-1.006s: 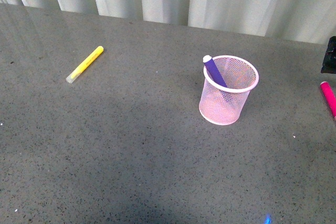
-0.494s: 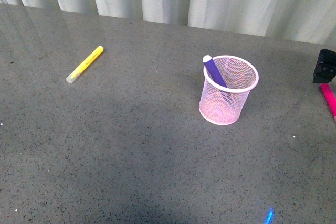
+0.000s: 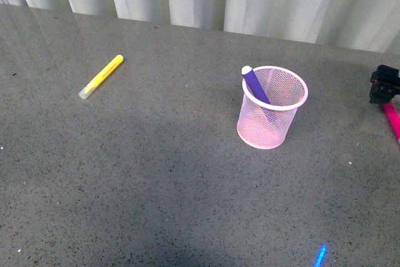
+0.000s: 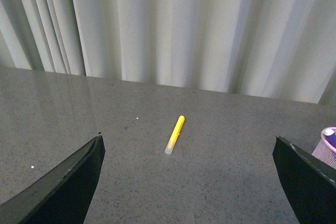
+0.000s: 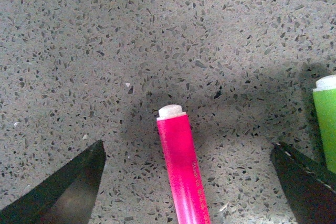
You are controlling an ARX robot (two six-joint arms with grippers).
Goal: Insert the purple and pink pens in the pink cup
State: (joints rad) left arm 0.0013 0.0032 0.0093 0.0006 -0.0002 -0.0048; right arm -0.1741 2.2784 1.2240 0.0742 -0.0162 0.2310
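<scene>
Right gripper [image 5: 187, 149] is low over the surface [image 5: 79, 35], jaws spread wide — the pink pen [image 5: 182, 166] lies flat between them, touching neither. The purple pen [image 3: 255, 85] leans inside the pink cup [image 3: 275, 126]. Left gripper [image 4: 187, 141] is apart, empty. Beside the pink pen is perhaps a green marker [image 5: 328, 124].

pink pen [image 3: 392, 119]: cut by frame edge | green marker [image 5: 326, 124]: mostly cropped

Purple pen [image 3: 255, 84]; hot-pink pen [image 5: 182, 166]; pink mesh cup [image 3: 269, 124]; yellow marker [image 3: 101, 76]; green marker [image 5: 328, 127]; grey speckled table [image 3: 156, 173].
</scene>
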